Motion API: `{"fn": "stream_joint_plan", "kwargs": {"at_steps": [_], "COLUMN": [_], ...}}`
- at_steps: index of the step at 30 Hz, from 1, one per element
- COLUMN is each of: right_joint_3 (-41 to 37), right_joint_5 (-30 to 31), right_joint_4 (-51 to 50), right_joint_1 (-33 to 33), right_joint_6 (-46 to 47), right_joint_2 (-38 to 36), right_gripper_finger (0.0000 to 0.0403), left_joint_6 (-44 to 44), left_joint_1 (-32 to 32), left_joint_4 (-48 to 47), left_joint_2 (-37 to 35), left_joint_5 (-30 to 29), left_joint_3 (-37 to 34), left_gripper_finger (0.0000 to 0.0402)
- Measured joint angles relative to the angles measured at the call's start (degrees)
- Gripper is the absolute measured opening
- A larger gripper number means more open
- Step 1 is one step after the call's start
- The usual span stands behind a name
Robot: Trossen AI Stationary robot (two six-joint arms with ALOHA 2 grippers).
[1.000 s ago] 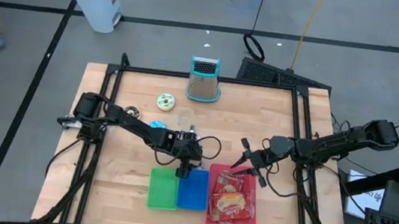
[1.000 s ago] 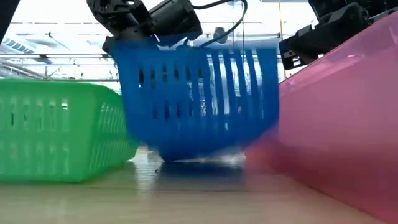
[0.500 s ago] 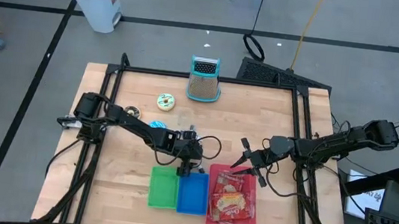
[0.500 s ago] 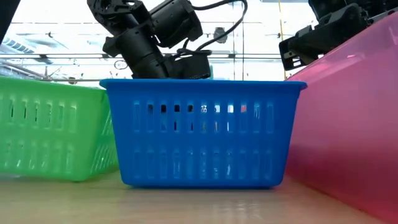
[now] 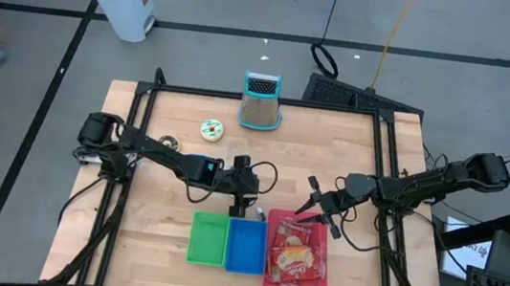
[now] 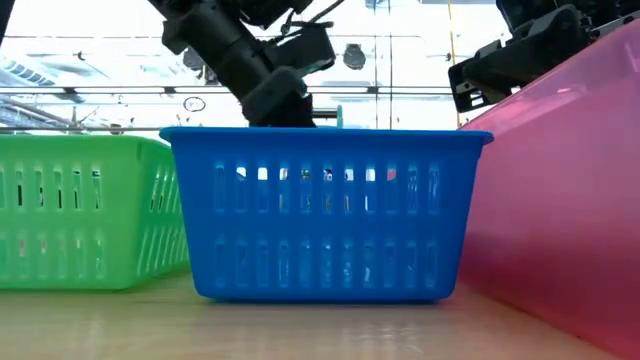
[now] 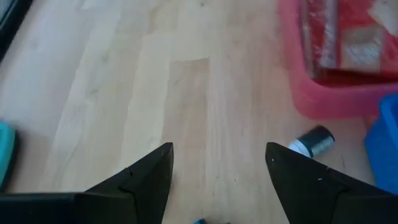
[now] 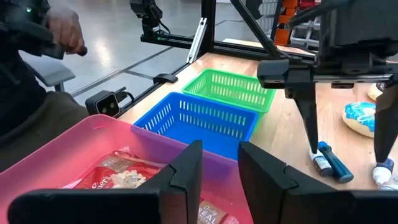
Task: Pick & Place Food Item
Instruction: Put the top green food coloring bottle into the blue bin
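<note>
Two grippers: left gripper wide open, empty, partly hidden behind the blue basket; right gripper slightly parted, grasp unclear.

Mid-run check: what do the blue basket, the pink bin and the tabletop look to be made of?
Blue basket: looks like moulded rigid plastic, slightly glossy, with slotted walls that let light through. Pink bin: likely translucent plastic; its wall glows and looks smooth, with a thick rounded rim. Tabletop: appears to be pale wood in jointed strips, with visible grain and seams and a satin sheen.
</note>
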Motion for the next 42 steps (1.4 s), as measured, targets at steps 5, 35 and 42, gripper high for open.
{"fn": "stream_joint_plan", "kwargs": {"at_steps": [5, 35, 42], "right_joint_3": [0.0, 0.0, 0.01], "right_joint_5": [0.11, 4.34, 4.33], "right_joint_4": [0.22, 1.11, 1.53], "right_joint_1": [-0.02, -1.86, -1.92], "right_joint_6": [-0.3, -0.13, -0.11], "right_joint_2": [0.0, 0.0, 0.0], "right_gripper_finger": [0.0091, 0.0091, 0.0091], "left_joint_6": [4.9, 25.87, 26.7], "left_joint_1": [1.05, 3.21, 3.26], "left_joint_4": [2.4, -1.36, 1.21], "left_joint_2": [1.34, 4.33, 7.89], "left_joint_5": [2.17, 22.13, 24.73], "left_joint_3": [0.02, 0.0, -0.13], "left_gripper_finger": [0.0257, 0.0002, 0.0001]}}
